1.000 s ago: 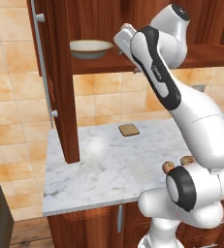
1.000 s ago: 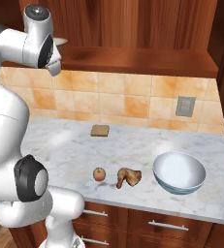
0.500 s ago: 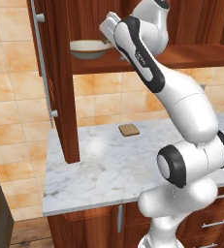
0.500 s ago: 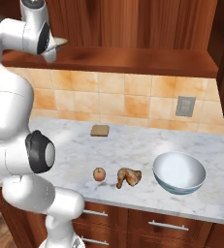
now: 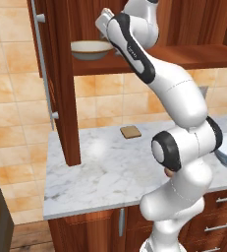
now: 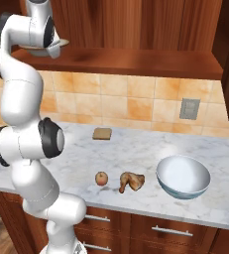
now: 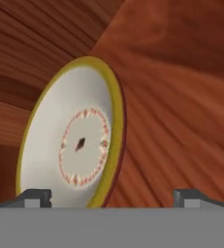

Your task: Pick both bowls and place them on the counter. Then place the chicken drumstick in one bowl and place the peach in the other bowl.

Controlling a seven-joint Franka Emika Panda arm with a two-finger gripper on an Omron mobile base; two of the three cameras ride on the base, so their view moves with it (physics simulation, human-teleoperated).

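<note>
**Tan bowl up on the cabinet shelf, claw spread wide in front of it**

Tan bowl [image 5: 90,49] first: we see it at eleven o'clock in the left base view, sitting on the wooden shelf [image 5: 184,56] inside the open cabinet, with the arm reaching up just beside it. In the hand view we look straight into its pale inside, ringed by a red pattern, and the gripper [image 7: 112,196] has its two tips standing far apart at six o'clock, nothing between them, the bowl's rim low beside one tip.

Moving right along the counter [image 6: 136,149]: the bread slice [image 6: 102,133] lies almost at the centre in the right base view, the peach [image 6: 101,178] at seven o'clock, the chicken drumstick [image 6: 131,181] just beside it, and the white bowl [image 6: 183,177] at four o'clock, upright on the marble.
</note>
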